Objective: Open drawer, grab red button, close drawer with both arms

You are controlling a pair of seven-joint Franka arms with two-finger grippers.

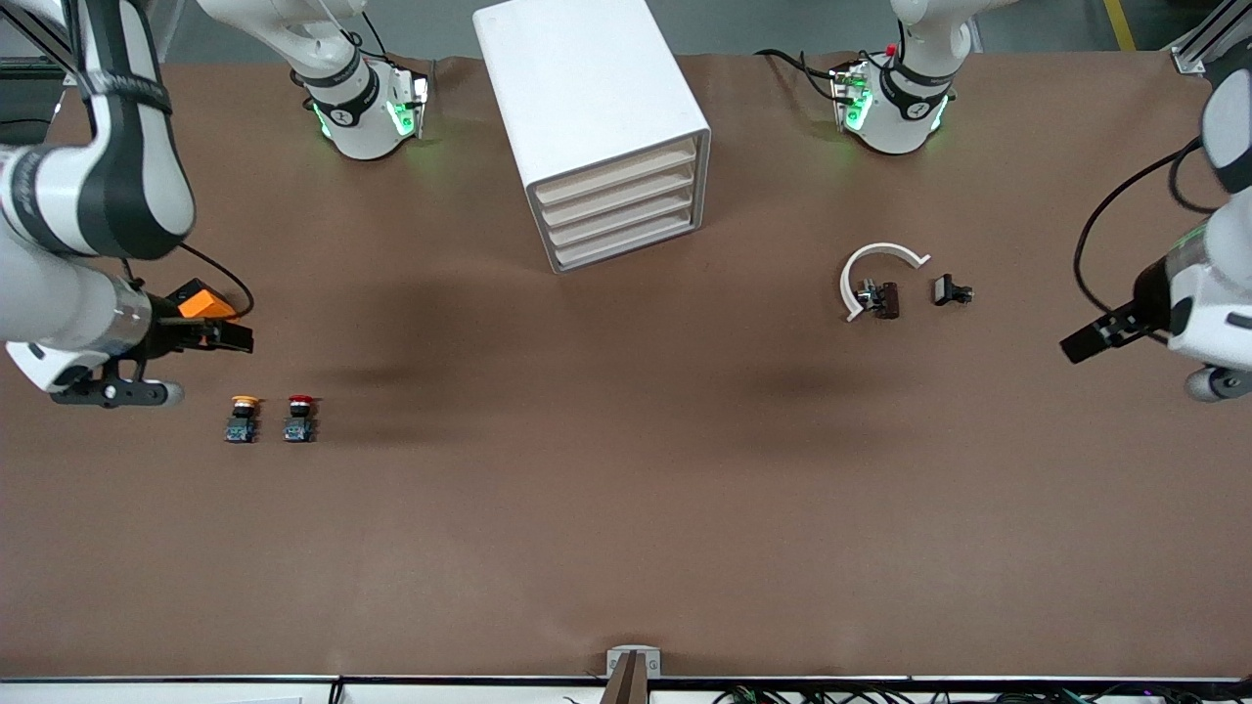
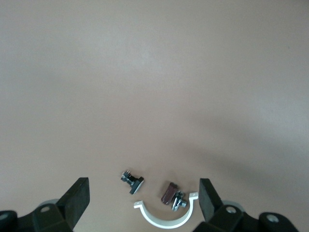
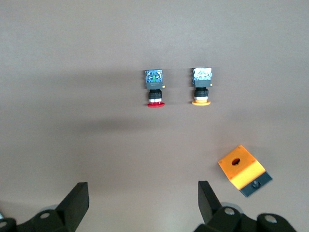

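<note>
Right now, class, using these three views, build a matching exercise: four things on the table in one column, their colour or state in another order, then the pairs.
Things:
1. button
2. cabinet
3. block with a hole
4. left pincer

States:
A. orange
B. red cap
C. open, over the curved white clip
D. white, drawers shut

Pairs: 1-B, 2-D, 3-A, 4-C

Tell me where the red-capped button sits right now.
The red-capped button lies on the table toward the right arm's end, right beside the orange-capped button, and nearer the front camera than the orange block.
</note>
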